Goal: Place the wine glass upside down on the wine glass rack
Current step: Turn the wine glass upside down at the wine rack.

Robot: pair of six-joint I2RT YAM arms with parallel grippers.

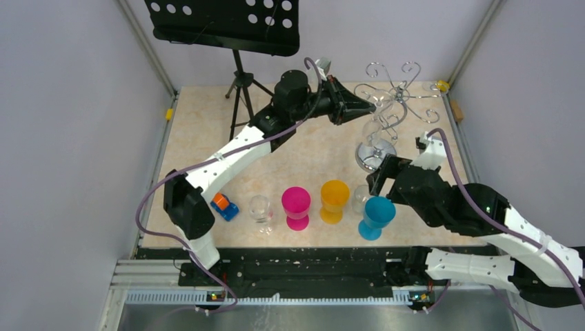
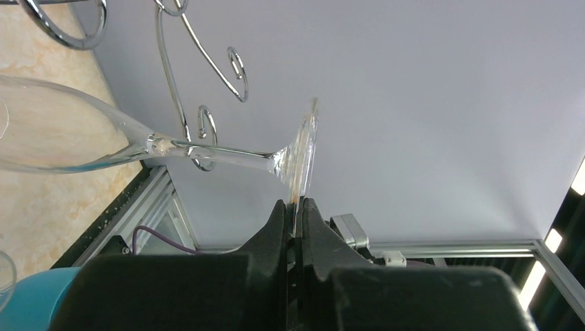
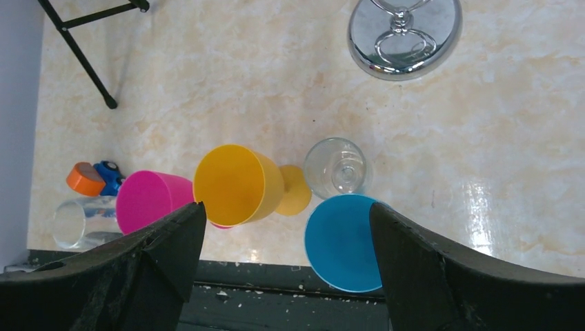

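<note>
Left wrist view: the left gripper (image 2: pixel 296 207) pinches only the foot's edge of the glass (image 2: pixel 227 157), held upside down beside the rack (image 1: pixel 376 154) hooks. It could slip or strike wire. The right gripper (image 3: pixel 284 221) gapes, empty.

Grey walls (image 1: pixel 62 138) enclose a beige marbled tabletop (image 1: pixel 203 127) and black music stand (image 1: pixel 227 27); possibly strip lights (image 2: pixel 578 181) beyond.
</note>
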